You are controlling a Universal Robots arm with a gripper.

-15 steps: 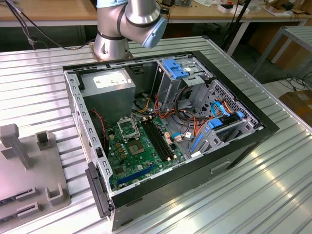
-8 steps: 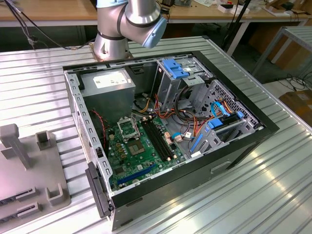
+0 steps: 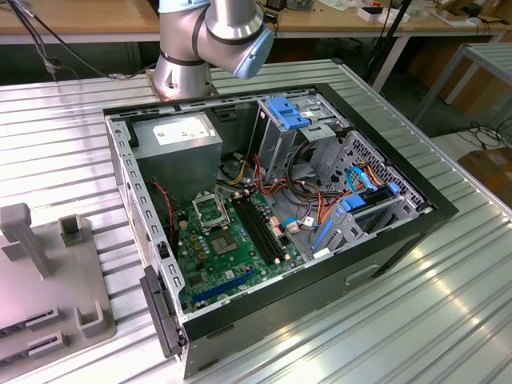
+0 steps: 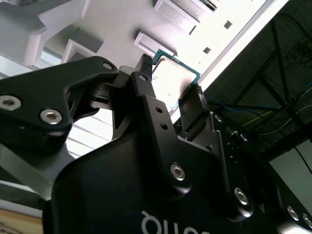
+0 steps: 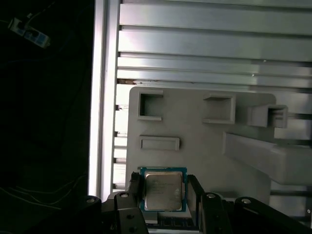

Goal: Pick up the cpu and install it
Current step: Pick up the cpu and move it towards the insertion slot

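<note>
The cpu (image 5: 162, 190) is a flat silver square with a green rim, and it sits between my black fingers (image 5: 132, 187). My gripper (image 5: 163, 181) is shut on it, one finger on each of two opposite edges. The second wrist view shows the cpu (image 4: 169, 77) from below, clamped at the fingertips (image 4: 146, 83). It hangs over the grey fixture plate (image 5: 195, 126), apart from it. In the exterior view, the open computer case (image 3: 264, 216) lies on the table, with the silver socket frame (image 3: 210, 210) on its green motherboard (image 3: 232, 256).
The grey fixture plate (image 3: 48, 280) with upright blocks and a tall post (image 3: 20, 232) is at the exterior view's left. The arm's base (image 3: 186, 72) stands behind the case. A grey power supply (image 3: 180, 148), drive cages (image 3: 296, 128) and cables crowd the case interior. A ribbed metal tabletop (image 3: 448, 320) surrounds it.
</note>
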